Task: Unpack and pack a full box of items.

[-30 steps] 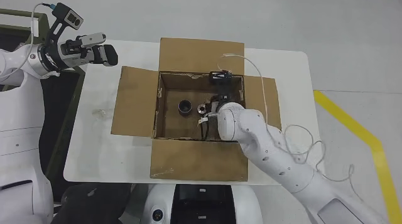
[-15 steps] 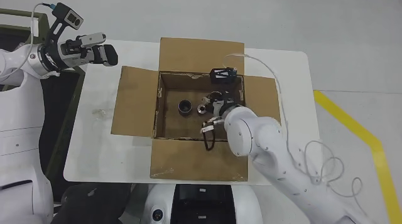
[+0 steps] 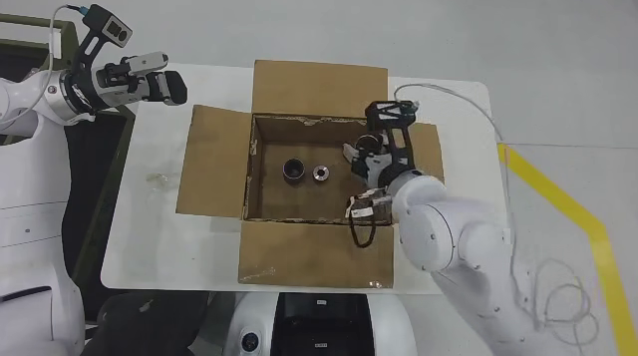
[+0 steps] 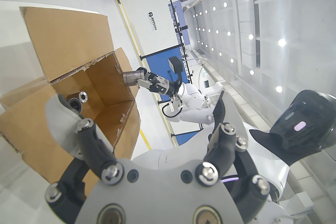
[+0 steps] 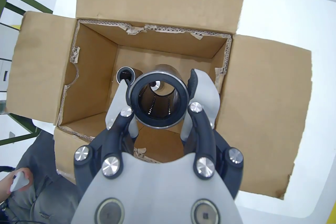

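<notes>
An open cardboard box [image 3: 214,162] stands in the middle of the white table, its flaps spread flat. My right gripper [image 3: 367,153] hangs over the box's right side, shut on a metal cylinder sleeve [image 5: 158,101] with a black rim and a hollow bore. On the box floor lie a dark cylinder [image 3: 293,169] and a smaller silver part [image 3: 320,172]; the dark cylinder [image 5: 126,74] sits well to the left of my right gripper [image 5: 158,88]. My left gripper [image 3: 164,79] stays over the table's far left corner, away from the box. In its own wrist view the left gripper [image 4: 139,104] is open and empty.
A green frame [image 3: 100,186] stands along the table's left edge, under the left arm. Bare table surface [image 3: 150,216] lies left of the box, and another strip [image 3: 464,127] to its right. A white cable [image 3: 449,97] loops above the right arm.
My right gripper has risen out of the box and shifted right, carrying the metal cylinder sleeve. The left arm has not moved.
</notes>
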`<action>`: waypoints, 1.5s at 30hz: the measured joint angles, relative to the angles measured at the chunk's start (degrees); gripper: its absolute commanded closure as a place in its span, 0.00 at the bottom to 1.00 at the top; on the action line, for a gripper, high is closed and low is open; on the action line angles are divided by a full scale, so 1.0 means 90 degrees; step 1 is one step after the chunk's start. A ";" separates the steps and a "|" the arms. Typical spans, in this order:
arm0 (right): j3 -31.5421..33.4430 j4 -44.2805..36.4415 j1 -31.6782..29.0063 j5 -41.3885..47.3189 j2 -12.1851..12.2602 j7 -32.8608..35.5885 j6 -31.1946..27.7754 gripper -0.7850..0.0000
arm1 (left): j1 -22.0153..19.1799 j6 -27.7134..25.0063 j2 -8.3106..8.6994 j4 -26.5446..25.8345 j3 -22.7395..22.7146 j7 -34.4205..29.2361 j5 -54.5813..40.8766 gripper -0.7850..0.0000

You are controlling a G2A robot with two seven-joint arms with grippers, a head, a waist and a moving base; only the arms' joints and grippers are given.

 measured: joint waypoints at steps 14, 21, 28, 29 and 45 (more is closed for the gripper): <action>0.1622 -0.0317 -0.0646 0.0139 0.0094 0.0000 -0.0044 1.00 | 0.0000 0.0000 0.0000 0.0000 0.0000 0.0000 0.0000 0.00; 0.2463 -0.0271 -0.0929 0.0313 0.0111 -0.0125 0.0216 1.00 | 0.0000 0.0000 0.0000 0.0000 0.0000 0.0000 0.0000 0.00; 0.3002 0.0072 -0.1002 0.0638 0.0121 -0.0175 0.0186 1.00 | 0.0000 0.0000 0.0000 0.0000 0.0000 0.0000 0.0000 0.00; 0.3067 0.0140 -0.1005 0.0661 0.0123 -0.0191 0.0177 1.00 | 0.0000 0.0000 0.0000 0.0000 0.0000 0.0000 0.0000 0.00; 0.3368 0.1376 -0.0991 0.0995 0.0086 -0.1080 0.0358 1.00 | 0.0000 0.0000 0.0000 0.0000 0.0000 0.0000 0.0000 0.00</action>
